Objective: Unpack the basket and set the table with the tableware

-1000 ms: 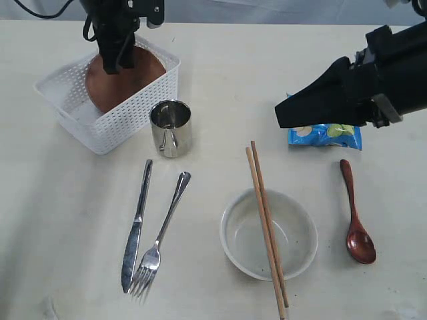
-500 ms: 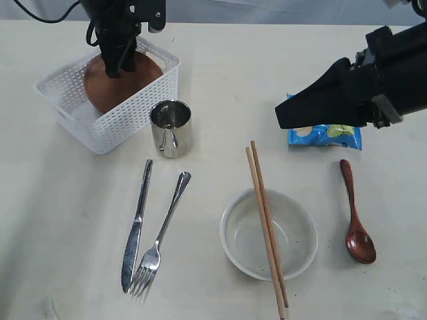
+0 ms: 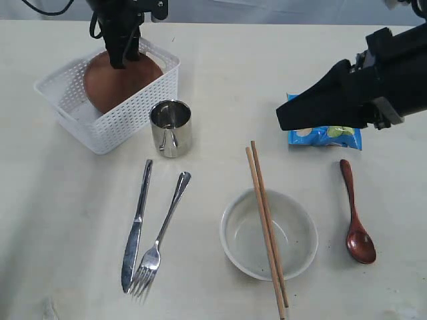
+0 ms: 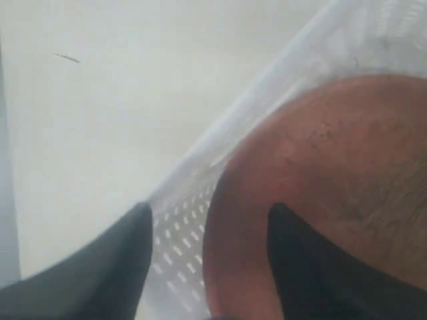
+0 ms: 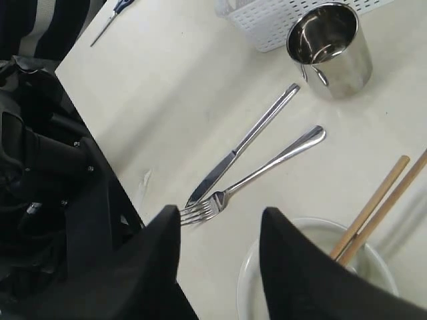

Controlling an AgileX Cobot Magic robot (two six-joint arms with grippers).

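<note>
The white basket stands at the table's back left, with the reddish-brown plate leaning tilted inside it. My left gripper hangs open over the plate's far rim. In the left wrist view one finger is on the basket wall side and the other over the plate. On the table lie the steel cup, knife, fork, bowl with chopsticks across it, and spoon. My right gripper hovers open with nothing between its fingers.
A blue chips bag lies under the right arm, just behind the spoon. The right wrist view shows the cup, knife, fork and bowl rim below the right gripper. The cup stands close against the basket's front corner.
My left gripper has shifted a little up and toward the back over the plate, and the plate has settled slightly leftward in the basket. The right arm has not moved.
</note>
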